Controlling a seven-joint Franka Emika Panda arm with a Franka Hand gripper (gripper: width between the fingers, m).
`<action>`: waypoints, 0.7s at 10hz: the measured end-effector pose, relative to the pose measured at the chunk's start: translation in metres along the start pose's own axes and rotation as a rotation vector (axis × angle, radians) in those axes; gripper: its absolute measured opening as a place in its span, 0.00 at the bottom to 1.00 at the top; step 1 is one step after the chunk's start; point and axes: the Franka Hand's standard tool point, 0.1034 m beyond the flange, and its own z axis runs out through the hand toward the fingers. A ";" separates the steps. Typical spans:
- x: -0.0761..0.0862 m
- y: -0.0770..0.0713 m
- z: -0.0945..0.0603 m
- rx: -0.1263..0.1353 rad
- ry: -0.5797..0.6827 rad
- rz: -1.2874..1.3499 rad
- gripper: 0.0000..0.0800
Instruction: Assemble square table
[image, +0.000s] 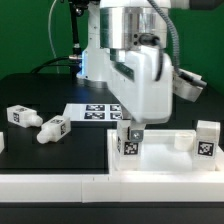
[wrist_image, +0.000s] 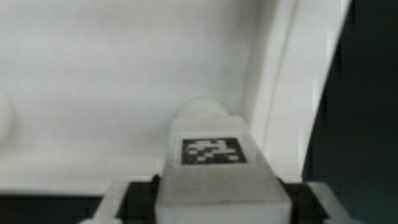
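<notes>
In the exterior view the arm hangs over the white slab (image: 160, 160), close to the slab's edge on the exterior view's left. The fingers (image: 126, 127) pinch the held leg (image: 130, 144) by its upper part. The leg is upright, its square tag faces the camera, and its lower end is down at the slab. Whether it touches the slab cannot be told. A second leg (image: 207, 138) stands upright at the slab's corner on the exterior view's right. Two loose legs (image: 18, 116) (image: 52, 128) lie on their sides off the slab, on the dark surface (image: 40, 160) toward the exterior view's left. The marker board (image: 98, 112) lies flat beyond the slab, and a long white border bar (image: 60, 190) runs in front of it.

In the wrist view the held leg (wrist_image: 214, 150) fills the gap between the fingers (wrist_image: 306, 205), which press on it from both sides. Behind the leg is the slab's pale face. The slab's raised rim (wrist_image: 285, 80) runs just beside the leg, with the dark surface (wrist_image: 365, 100) past it.
</notes>
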 end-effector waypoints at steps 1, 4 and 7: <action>0.001 0.000 0.001 0.007 -0.016 0.107 0.36; 0.001 0.000 0.001 0.007 -0.016 0.132 0.36; -0.004 0.004 0.001 0.046 -0.007 -0.336 0.68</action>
